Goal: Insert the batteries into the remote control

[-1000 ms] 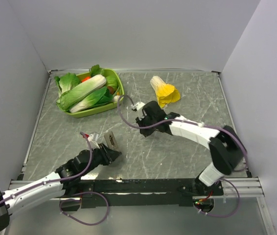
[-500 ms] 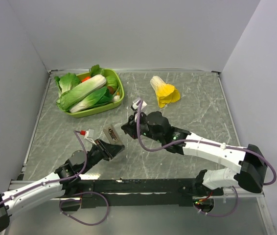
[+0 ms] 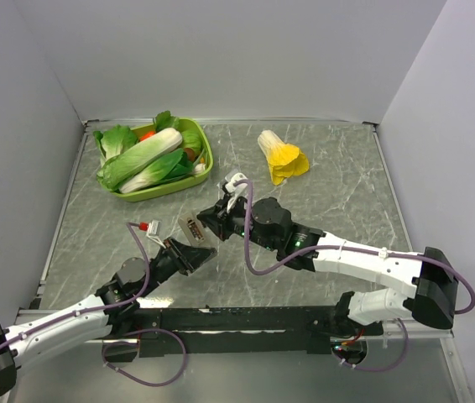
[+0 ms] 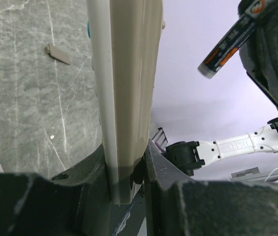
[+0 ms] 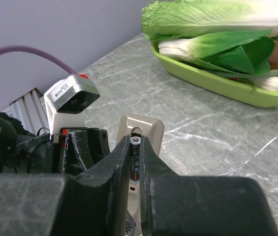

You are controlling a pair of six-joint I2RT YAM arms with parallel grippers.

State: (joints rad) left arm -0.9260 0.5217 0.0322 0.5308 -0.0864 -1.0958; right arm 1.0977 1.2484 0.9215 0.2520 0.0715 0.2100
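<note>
The remote control (image 3: 193, 230) is held roughly level above the near-left part of the desk (image 3: 338, 193), lifted clear of the surface. The left pincer (image 3: 189, 252) grips one end. In the left wrist view its beige back (image 4: 129, 98) rises straight up between the two dark fingers, which are clamped narrow on it. One battery (image 4: 226, 46), dark with an orange band and a pale tip, is pinched in the right pincer (image 3: 208, 220) just beside the remote's other end. From the left wrist a gap shows between the two. In the right wrist view the battery (image 5: 135, 141) sits upright between that pincer's closed-in fingers, with the rounded end of the remote directly behind it. Whether the battery's tip touches the remote there, I cannot tell.

A small flat grey piece (image 4: 57, 54) lies alone on the desk to the right of the remote. Farther back on the left, a green tray (image 3: 164, 191) holds green-and-white toy cabbages (image 3: 141, 159). A yellow-and-white toy cabbage (image 3: 281, 156) lies by itself at the back centre, well apart from both arms.
</note>
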